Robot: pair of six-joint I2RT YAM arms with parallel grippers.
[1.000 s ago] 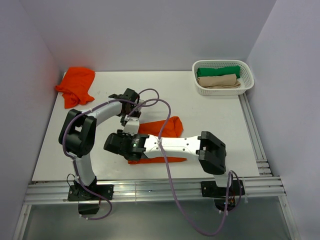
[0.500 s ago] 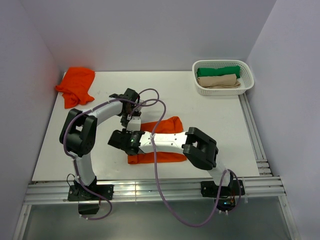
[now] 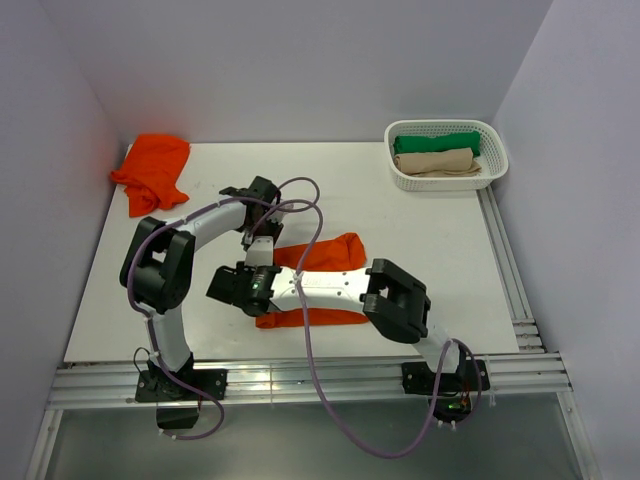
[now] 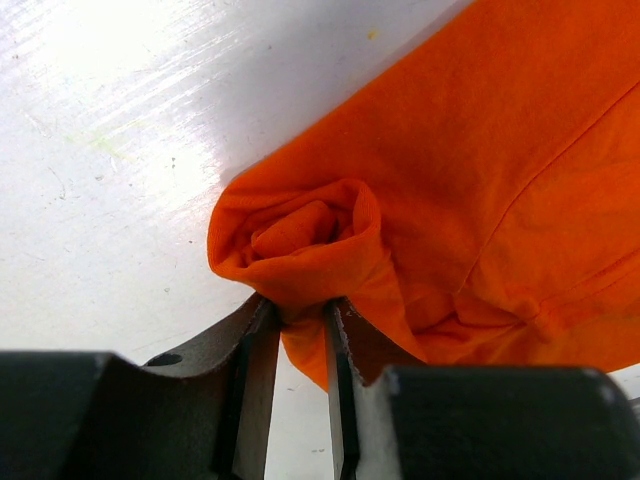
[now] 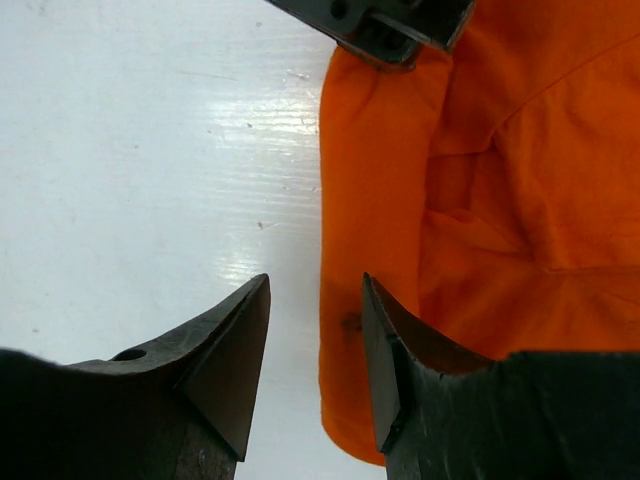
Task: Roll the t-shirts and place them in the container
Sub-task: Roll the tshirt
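Note:
One orange t-shirt (image 3: 335, 253) lies folded in a long strip at the table's middle, its left end rolled into a small coil. My left gripper (image 3: 262, 240) is shut on that rolled end (image 4: 300, 235) in the left wrist view; its fingers (image 4: 255, 340) pinch the cloth. My right gripper (image 3: 238, 287) is open at the strip's near left corner. In the right wrist view its jaws (image 5: 315, 290) straddle the shirt's left edge (image 5: 370, 200). A second orange t-shirt (image 3: 152, 170) lies crumpled at the back left.
A white mesh basket (image 3: 490, 172) at the back right holds green and beige rolled cloth. The left gripper's tip (image 5: 385, 30) shows at the top of the right wrist view. Metal rails run along the table's near and right edges.
My right arm's elbow has swung left and the forearm now lies over the shirt's near part. The right gripper stays at the shirt's left end. My left gripper keeps its hold.

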